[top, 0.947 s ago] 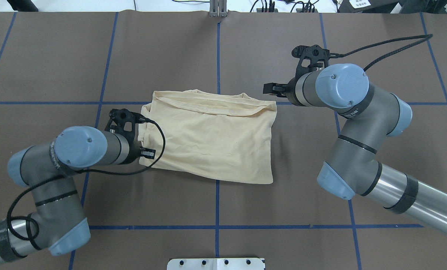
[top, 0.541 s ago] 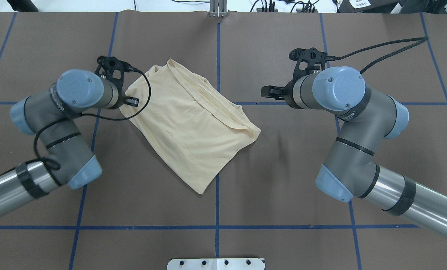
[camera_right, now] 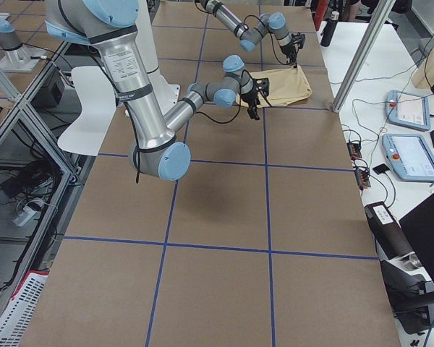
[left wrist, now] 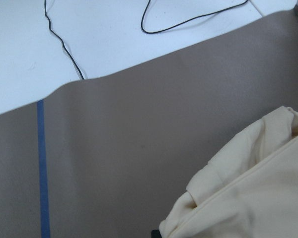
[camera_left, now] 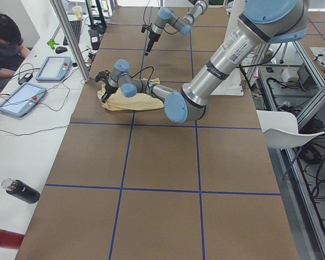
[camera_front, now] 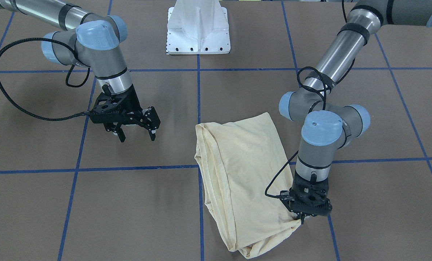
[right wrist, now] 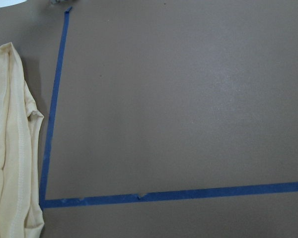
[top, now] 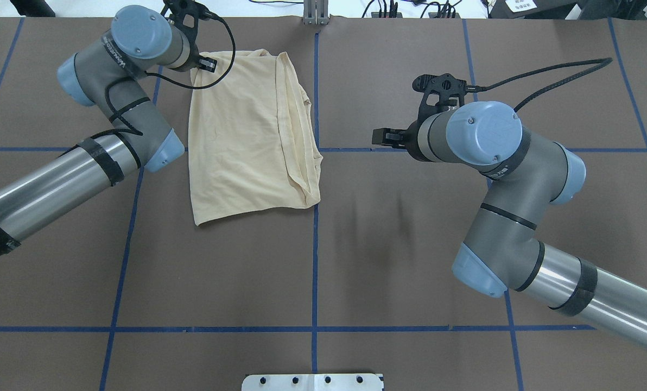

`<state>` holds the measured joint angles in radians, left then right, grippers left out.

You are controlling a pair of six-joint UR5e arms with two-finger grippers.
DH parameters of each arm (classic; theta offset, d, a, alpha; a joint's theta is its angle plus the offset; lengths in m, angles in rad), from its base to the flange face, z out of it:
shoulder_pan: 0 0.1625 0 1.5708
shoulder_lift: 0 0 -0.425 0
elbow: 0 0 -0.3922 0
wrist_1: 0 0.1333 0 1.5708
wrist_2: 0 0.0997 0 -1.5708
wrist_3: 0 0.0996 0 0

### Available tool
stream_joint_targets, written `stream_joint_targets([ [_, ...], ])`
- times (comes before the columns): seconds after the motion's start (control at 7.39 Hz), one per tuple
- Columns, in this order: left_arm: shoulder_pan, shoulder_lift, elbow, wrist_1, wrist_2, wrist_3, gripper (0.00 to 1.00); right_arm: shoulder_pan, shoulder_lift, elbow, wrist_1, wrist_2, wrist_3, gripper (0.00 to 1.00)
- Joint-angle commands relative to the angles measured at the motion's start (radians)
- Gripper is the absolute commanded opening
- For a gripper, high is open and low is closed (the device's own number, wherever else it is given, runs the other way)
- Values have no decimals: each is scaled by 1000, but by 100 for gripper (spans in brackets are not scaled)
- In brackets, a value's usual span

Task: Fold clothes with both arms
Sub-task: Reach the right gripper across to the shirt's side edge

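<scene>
**A:** Where does the T-shirt (top: pixel 250 136) lie now?

**B:** Folded flat on the far left part of the table (top: pixel 410 244), left of the central blue tape line (top: pixel 315 255), which its right edge just reaches. Its long side runs near to far. A few seconds ago it sat across the middle of the table, long side running left to right, so it has swung about a quarter turn and slid away from the robot.

**A:** What turned it?

**B:** The left gripper (camera_front: pixel 303 218). Its fingers are pinched together on the shirt's far left corner, and the cloth bunches there. The left wrist camera shows the same gathered cream fabric at the bottom of its view. That arm has swept from the shirt's left edge up to the far edge of the table, dragging the corner with it.

**A:** And the other arm?

**B:** The right gripper (camera_front: pixel 137 138) hangs above bare table, well apart from the shirt, jaws spread and holding nothing. It has barely moved.

**A:** What does that mean for the fold?

**B:** I read it as a reorientation, not a fold. The shirt looks no smaller than before. The near right corner is now free for the right gripper, so the left letting go and the right going to that corner seems the likely next step.
</scene>
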<state>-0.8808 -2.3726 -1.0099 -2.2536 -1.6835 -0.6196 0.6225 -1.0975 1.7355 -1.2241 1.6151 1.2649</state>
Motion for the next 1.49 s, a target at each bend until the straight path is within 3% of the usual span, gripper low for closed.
stream_joint_targets([
  [0.0, -26, 121, -132, -73, -115, 92, 100, -33, 40, -22, -3, -43, 16, 100],
  [0.14, -26, 169, -189, -76, -146, 93, 100, -43, 109, -83, -11, -46, 74, 100],
  [0.41, -24, 217, -252, -75, -148, 87, 100, -84, 336, -335, -17, -140, 213, 100],
  [0.54, -24, 217, -253, -75, -148, 84, 100, -113, 402, -441, -17, -180, 278, 91],
  [0.68, -23, 222, -263, -75, -148, 81, 100, -133, 407, -461, -12, -214, 278, 75],
  [0.81, -21, 242, -288, -75, -148, 81, 100, -147, 404, -462, -14, -221, 277, 70],
  [1.35, -15, 262, -314, -75, -145, 78, 100, -171, 403, -498, -17, -242, 261, 66],
])
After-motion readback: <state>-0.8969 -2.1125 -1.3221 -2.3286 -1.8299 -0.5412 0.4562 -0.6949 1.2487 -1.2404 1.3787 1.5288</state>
